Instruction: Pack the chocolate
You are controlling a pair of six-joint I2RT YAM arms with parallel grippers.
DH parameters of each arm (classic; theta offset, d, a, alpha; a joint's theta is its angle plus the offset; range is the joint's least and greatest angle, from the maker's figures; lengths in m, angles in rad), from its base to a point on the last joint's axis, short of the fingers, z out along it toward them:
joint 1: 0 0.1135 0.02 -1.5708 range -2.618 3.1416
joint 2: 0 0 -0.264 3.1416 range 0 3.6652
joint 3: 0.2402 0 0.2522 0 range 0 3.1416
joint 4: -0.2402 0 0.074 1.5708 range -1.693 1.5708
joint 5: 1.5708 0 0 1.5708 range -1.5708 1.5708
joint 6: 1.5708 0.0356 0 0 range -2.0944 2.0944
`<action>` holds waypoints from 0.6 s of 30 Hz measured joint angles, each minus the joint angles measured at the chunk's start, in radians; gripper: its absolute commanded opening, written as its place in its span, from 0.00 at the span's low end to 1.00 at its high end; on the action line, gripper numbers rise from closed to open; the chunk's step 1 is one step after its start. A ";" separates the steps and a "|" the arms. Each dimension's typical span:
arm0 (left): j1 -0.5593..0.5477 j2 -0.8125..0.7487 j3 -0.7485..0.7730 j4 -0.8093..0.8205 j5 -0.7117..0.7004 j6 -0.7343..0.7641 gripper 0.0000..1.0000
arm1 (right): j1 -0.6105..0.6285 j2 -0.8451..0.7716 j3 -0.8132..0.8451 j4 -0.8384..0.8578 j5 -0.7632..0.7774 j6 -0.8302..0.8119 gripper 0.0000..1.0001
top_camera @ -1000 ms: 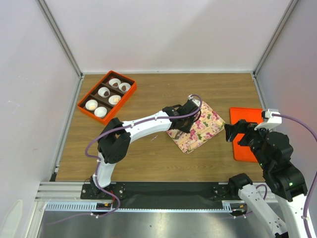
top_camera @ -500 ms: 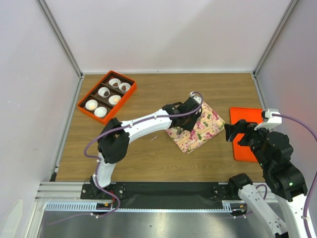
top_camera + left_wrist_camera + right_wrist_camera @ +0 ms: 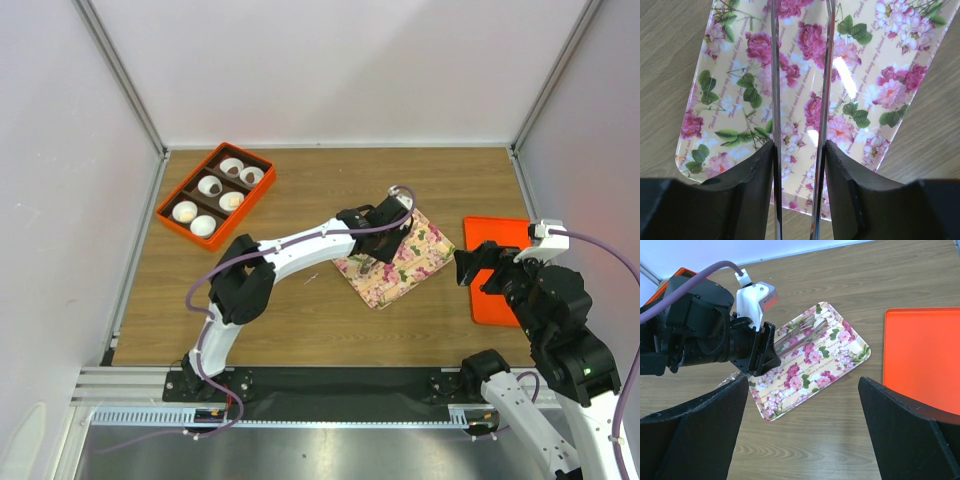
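Dark chocolate pieces show as small spots inside white paper cups in the orange box at the far left. My left gripper hovers low over the pink-flowered tray at mid table, part open with metal tongs between its pads. The two tong blades run forward between the pads, one against each pad. In the right wrist view the tongs reach out over the tray. My right gripper stands open and holds nothing, above bare wood to the right of the tray.
A flat orange lid lies at the right, partly under the right arm. Grey walls and metal posts close in the table on three sides. The left arm stretches across the middle of the table.
The left arm's elbow and gripper have shifted slightly to the right over the tray, and the tongs between its fingers have spread a little wider. The right arm has not moved.
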 measured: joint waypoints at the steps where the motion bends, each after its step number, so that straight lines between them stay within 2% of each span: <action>1: 0.000 0.003 0.000 0.000 0.001 0.003 0.46 | 0.000 0.000 0.000 0.000 0.000 0.000 1.00; 18: 0.002 0.047 0.039 0.015 0.009 0.012 0.46 | 0.000 -0.005 0.000 0.000 0.016 -0.005 1.00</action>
